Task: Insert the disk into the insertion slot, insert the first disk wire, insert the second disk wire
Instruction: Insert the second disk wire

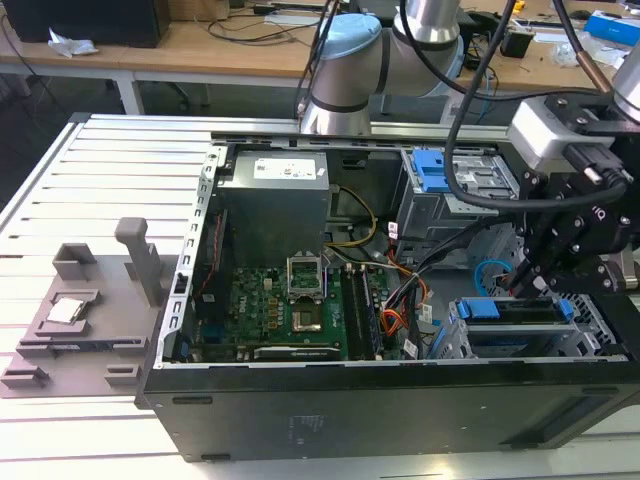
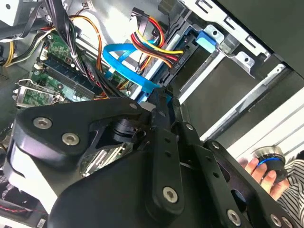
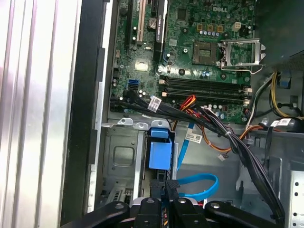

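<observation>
Open computer case (image 1: pixel 180 400) lies on the slatted metal worktop (image 1: pixel 90 190), motherboard (image 1: pixel 290 310) exposed. Taking the motherboard as landmark: the insertion slot (image 1: pixel 590 335), a silver sheet-metal cage, sits past the board toward the exterior view's right, at the case's near corner. The disk (image 1: pixel 505 310) is seated in that cage; its blue caddy edge shows at the cage mouth, and the blue caddy face (image 3: pixel 159 154) shows in the first wrist view just off the board's edge. The claw (image 1: pixel 525 280) hangs above the cage, on its far long side in the exterior view. In both wrist views the two black fingers (image 2: pixel 161 118) lie pressed close together, tips meeting on a small dark plug (image 3: pixel 172 184) at the caddy's end; they pinch it. The second disk wire (image 2: pixel 124 64), flat light blue, curls in a loop from the claw tips back toward the board. An orange-red-black wire bundle (image 2: pixel 154 40) runs beside that loop, between board and cage. In the second wrist view, a person's hand (image 2: pixel 261 172) rests on a round blue-ringed knob (image 2: pixel 269 156) outside the case, well away from the board.
</observation>
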Robot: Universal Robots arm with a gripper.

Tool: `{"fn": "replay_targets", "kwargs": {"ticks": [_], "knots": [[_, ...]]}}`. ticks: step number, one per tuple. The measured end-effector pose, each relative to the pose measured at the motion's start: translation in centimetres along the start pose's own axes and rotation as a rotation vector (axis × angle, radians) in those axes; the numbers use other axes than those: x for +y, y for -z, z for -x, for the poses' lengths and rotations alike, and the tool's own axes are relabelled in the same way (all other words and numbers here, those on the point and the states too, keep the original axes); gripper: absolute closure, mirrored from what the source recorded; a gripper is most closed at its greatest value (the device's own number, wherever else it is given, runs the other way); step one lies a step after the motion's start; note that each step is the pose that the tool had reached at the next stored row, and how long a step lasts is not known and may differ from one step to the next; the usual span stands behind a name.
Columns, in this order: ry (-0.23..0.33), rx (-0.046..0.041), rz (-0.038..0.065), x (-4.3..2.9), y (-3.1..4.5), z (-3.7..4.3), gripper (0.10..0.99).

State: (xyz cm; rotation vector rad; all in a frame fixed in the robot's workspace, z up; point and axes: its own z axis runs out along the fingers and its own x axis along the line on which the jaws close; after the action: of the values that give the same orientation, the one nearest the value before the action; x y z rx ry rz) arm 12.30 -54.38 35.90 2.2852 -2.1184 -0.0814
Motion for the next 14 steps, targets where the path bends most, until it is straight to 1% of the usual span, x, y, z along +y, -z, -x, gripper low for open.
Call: {"fn": "replay_targets", "kwargs": {"ticks": [5,10,11,14], "knots": [[-0.001,-0.0068,0.0,-0.38,-0.94,-0.05,0.925],[-0.003,-0.0126,0.0,-0.55,-1.3,-0.06,0.925],[-0.004,-0.0161,-0.001,-0.58,-1.44,-0.07,0.925],[-0.004,-0.0203,-0.001,-0.61,-1.48,-0.07,0.925]]}}
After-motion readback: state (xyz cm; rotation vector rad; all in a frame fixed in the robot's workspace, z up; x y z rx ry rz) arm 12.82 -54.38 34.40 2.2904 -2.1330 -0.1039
